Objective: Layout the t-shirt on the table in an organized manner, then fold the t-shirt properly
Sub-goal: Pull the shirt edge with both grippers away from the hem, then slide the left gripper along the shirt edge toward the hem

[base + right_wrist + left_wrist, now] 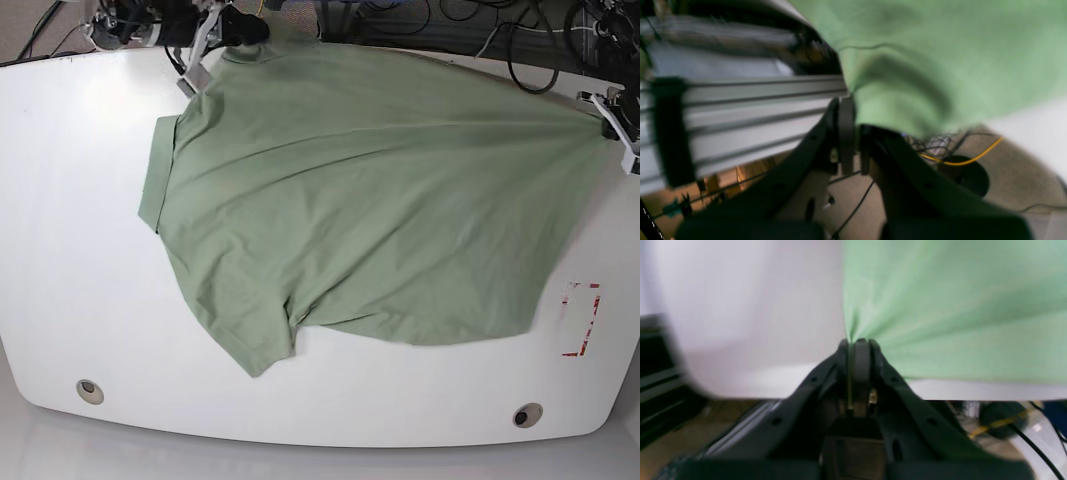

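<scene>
Fabric of the t-shirt (370, 200) lay spread across the desk (60, 200), stretched between both far corners. Left gripper (853, 341) and right gripper (848, 100) each had jaws pinched tight on its cloth.

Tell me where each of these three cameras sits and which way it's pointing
Left wrist: rides behind the left gripper, looking along its shut fingers at stretched t-shirt and the table edge.
Right wrist: behind the right gripper, tilted, facing bunched shirt fabric, an aluminium rail and floor cables.
Base: overhead, looking down on the tabletop; both grippers show at the far edge, clamping the shirt.
Shared: all three show the green shirt; each wrist's pinch point appears in the base view.
</scene>
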### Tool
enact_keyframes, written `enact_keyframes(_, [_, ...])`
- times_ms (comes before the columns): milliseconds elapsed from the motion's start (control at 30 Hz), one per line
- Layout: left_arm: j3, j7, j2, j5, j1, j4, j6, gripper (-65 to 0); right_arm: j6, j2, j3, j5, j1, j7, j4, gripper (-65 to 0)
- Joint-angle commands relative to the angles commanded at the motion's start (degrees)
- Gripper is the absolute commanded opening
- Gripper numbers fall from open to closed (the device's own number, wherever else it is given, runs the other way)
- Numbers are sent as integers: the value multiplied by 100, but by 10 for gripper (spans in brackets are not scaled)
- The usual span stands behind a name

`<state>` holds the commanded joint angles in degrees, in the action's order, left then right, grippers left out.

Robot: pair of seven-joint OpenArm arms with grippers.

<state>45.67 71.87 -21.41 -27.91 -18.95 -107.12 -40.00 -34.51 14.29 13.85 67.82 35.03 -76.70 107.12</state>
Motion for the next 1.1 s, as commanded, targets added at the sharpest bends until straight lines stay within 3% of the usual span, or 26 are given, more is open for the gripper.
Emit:
enact_keyframes(133, [26, 0, -123, 0, 0, 0, 0, -650, 0, 9, -62, 0, -123, 0, -457, -645])
enact_keyframes(467, [53, 0, -123, 0, -35, -9, 0, -650, -18, 141, 9, 18, -97, 0, -281, -645])
enact_keyframes(633, [220, 0, -105, -18, 18, -9, 0, -650, -18, 167, 264, 519, -97, 0, 79, -647])
enact_keyframes(800, [-53, -9, 44, 0, 695, 18, 0, -650, -26, 167, 703, 686, -343, 0, 105, -644])
enact_keyframes(1100, [-475, 0, 44, 9, 1503, 18, 0, -650, -26, 211, 712, 686, -809, 0, -211, -647])
